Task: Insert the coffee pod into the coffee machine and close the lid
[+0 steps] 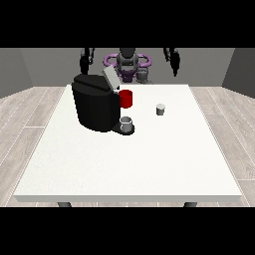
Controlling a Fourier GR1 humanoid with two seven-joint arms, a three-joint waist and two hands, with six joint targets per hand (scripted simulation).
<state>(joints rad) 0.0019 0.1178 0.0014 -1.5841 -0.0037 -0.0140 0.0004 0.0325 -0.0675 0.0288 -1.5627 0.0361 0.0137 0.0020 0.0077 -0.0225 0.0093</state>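
Standing boxy black coffee machine, lid up; small grey cylindrical pod; hands' state unclear

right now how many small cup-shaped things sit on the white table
2: a grey cup on the black coffee machine's front tray, a small grey pod standing apart, further right.
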